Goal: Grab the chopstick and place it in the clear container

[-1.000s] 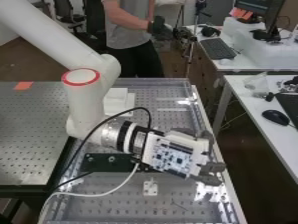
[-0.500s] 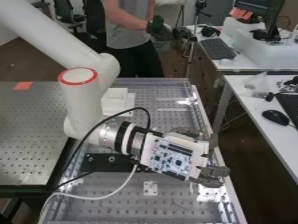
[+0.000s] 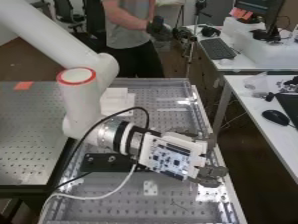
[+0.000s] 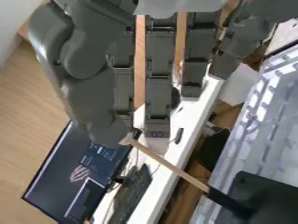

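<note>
One chopstick [image 4: 166, 164], pale wood with a dark end, sits nearest in the wrist view, its thin tip pinched, as far as I can judge, between the thumb and a fingertip of the hand [image 4: 98, 105]. Taking it there leaves most of its length free, perhaps so that the dark end can go first into the clear container. Such a tip hold could let it swing or twist, I'd guess, so the next move wants care. Close by its dark end is a black piece [image 4: 269, 192]; I can't tell whether they touch.

Across in the high view, the hand is right of centre, over the right side of the perforated bench [image 3: 133, 210], angled towards the lower right. A little white bracket [image 3: 151, 188] stands at lower centre, and the dark mounting plate [image 3: 100, 162] lies left of the hand, fixed there for some fitting, I suppose. Above them the white arm [image 3: 80, 105] comes in from the upper left, past a white block [image 3: 114, 102].

Further off, a desk [image 3: 266, 102] at the right bears a mouse [image 3: 275, 117].
</note>
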### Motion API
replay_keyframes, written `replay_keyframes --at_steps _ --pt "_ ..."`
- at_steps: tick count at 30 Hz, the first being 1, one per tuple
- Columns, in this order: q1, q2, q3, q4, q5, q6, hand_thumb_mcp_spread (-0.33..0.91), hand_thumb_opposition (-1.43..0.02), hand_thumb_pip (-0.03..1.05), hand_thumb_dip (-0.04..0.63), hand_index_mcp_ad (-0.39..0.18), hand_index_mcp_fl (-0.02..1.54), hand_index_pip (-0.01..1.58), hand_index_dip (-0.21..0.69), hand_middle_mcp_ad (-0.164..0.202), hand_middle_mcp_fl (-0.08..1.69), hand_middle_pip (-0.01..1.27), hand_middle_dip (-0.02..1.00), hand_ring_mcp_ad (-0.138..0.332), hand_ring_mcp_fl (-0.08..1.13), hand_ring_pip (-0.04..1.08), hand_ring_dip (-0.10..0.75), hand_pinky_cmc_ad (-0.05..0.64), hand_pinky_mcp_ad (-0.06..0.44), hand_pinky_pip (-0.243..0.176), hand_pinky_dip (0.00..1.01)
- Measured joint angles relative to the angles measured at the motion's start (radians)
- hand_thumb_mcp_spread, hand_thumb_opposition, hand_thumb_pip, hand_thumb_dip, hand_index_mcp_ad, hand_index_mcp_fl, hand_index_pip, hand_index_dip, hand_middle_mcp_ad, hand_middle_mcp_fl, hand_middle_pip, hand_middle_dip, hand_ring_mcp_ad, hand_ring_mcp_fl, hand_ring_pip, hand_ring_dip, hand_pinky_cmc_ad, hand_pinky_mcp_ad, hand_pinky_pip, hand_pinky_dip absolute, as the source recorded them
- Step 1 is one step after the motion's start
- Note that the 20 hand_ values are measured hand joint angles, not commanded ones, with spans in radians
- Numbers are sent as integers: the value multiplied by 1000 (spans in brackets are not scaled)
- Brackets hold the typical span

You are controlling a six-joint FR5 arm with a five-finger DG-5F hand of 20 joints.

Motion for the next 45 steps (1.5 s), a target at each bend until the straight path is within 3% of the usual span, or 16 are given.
replay_keyframes --at_steps 12,16,19,25,33,45 --pt "6 -2 -7 11 5 15 518 -885 644 291 -152 798 709 -5 21 991 339 476 117 431 72 316 421 204 -16 314" --pt "8 -1 -10 18 17 11 525 -880 628 291 -152 869 723 -5 21 997 339 476 113 431 72 316 421 204 -16 314" --pt "8 0 -10 23 23 3 574 -1021 539 290 -169 948 827 -16 17 1087 344 476 117 457 77 316 421 209 -12 314" --pt "6 0 -1 19 29 -15 644 -1091 541 278 -171 1025 826 -12 19 1178 393 482 112 529 87 314 426 209 -10 286" --pt "8 -4 4 33 45 -36 665 -1124 541 267 -150 1084 747 0 17 1222 393 482 108 581 89 325 436 230 12 237" --pt "24 3 -9 112 103 -52 661 -1162 511 267 -133 1321 435 19 23 1388 241 480 89 703 101 326 463 234 44 215"
